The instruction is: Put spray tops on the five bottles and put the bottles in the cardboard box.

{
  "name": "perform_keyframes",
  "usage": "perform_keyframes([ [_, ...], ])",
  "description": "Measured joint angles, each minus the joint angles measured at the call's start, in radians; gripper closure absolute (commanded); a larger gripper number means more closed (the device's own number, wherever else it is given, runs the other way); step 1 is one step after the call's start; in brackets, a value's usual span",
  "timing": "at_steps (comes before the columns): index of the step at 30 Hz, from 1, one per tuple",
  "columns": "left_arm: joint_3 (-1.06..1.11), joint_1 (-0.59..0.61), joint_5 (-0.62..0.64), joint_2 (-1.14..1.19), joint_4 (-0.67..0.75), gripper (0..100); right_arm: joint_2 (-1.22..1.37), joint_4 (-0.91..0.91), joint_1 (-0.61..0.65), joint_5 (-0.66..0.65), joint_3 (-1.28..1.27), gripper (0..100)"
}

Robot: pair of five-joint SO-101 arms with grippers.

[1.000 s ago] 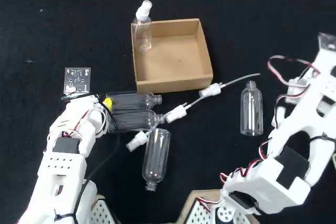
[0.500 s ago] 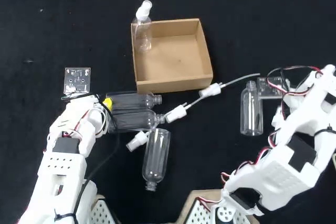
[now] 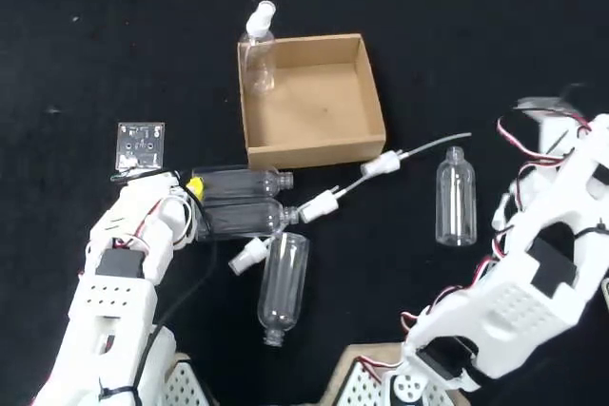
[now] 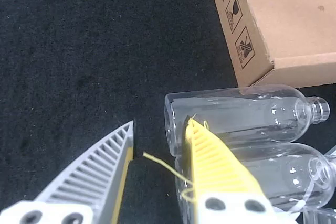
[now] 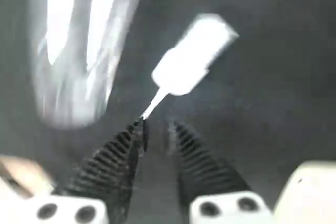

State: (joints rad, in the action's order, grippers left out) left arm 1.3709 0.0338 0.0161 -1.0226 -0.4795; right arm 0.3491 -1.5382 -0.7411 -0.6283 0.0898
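Lone bottle (image 3: 282, 284) lies uncapped at lower centre of the black bench (image 3: 86, 54). At middle left, the left gripper (image 4: 160, 150) is released, its yellow finger hiding part of a bottle pair (image 4: 241, 114). Right gripper (image 5: 156, 129), blurred, is narrowly parted, empty. Cardboard box (image 3: 314, 151) sits upper centre, open bench either side.

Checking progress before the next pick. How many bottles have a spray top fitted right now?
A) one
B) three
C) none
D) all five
A: only the capped bottle at the far left corner of the cardboard box wears a spray top. The four other bottles have bare necks, and four loose spray tops lie among them.
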Motion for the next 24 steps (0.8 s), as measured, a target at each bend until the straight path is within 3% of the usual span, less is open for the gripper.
perform_keyframes([
  [3,0.000,0.000,0.000,0.000,0.000,84,0.041,0.002,0.040,0.272,0.058,80.0],
  [6,0.000,0.000,0.000,0.000,0.000,84,0.087,0.002,0.072,0.370,0.120,74.7],
  [15,0.000,0.000,-0.006,0.000,0.000,84,0.330,0.006,0.077,0.384,0.226,80.4],
  [19,0.000,0.000,-0.008,0.000,0.000,84,0.373,0.000,0.072,0.384,0.292,99.7],
  [24,0.000,0.000,-0.008,0.000,0.000,84,0.374,-0.014,0.049,0.359,0.333,98.8],
])
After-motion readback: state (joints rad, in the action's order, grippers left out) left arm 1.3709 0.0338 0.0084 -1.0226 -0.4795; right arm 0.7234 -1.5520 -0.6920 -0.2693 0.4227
